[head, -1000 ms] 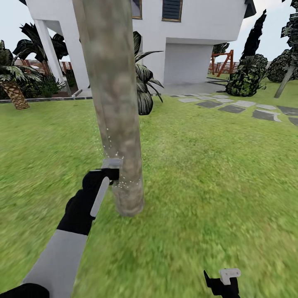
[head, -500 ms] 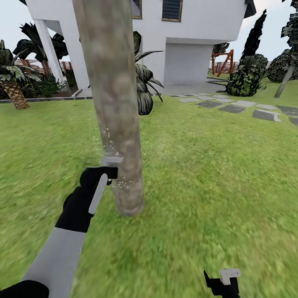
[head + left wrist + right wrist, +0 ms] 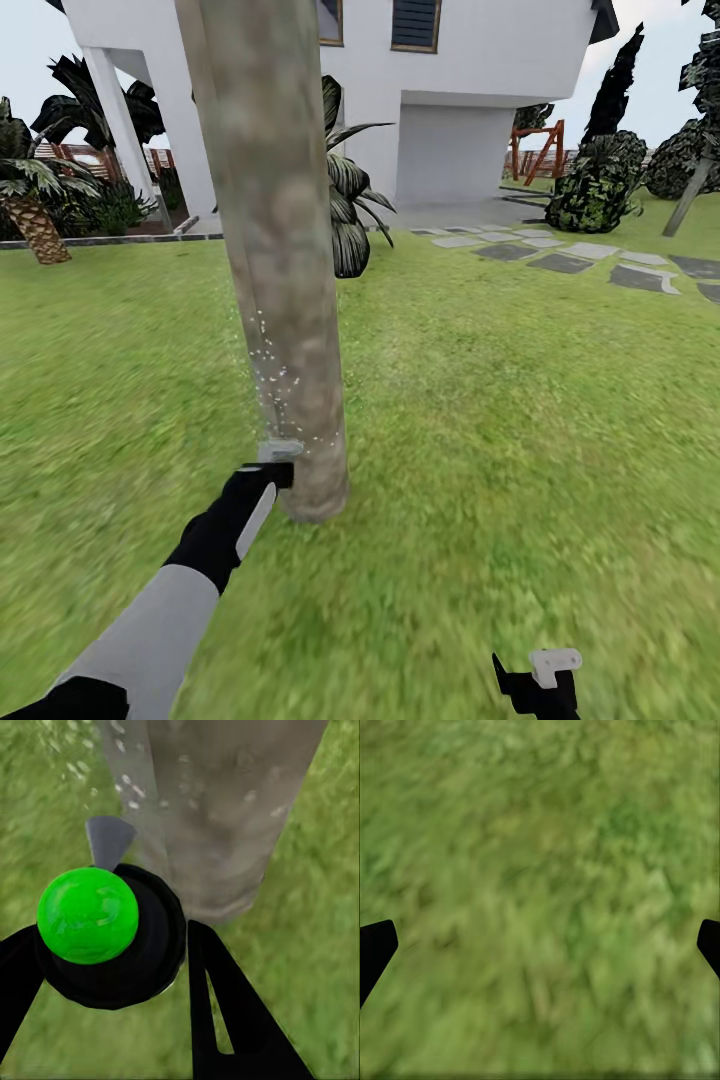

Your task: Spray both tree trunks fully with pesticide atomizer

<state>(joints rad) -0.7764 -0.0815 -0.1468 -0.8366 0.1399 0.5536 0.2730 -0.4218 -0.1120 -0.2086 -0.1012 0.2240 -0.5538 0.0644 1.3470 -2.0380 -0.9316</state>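
Note:
A thick mottled grey-brown tree trunk [image 3: 280, 250] rises from the lawn just ahead of me. My left gripper [image 3: 272, 470] sits low against the trunk's left side, near its base. It is shut on the pesticide atomizer [image 3: 112, 937], a dark round body with a bright green ball and a grey nozzle facing the tree trunk [image 3: 225, 810]. Whitish pesticide specks [image 3: 265, 365] dot the bark above the gripper, and more of the specks [image 3: 127, 784] show on the trunk's edge. My right gripper [image 3: 545, 675] hangs open over grass at the lower right, its fingertips [image 3: 375, 945] wide apart.
A white house [image 3: 470, 90] stands behind the lawn. A dark leafy plant [image 3: 350, 200] grows just behind the trunk. Grey stepping stones [image 3: 560, 262] run off to the right, with bushes [image 3: 595, 185] beyond. A small palm [image 3: 35, 215] is at far left.
My left arm has dropped down the trunk with the atomizer, from about mid-height of the sprayed patch to near the base. The specks now show above the gripper.

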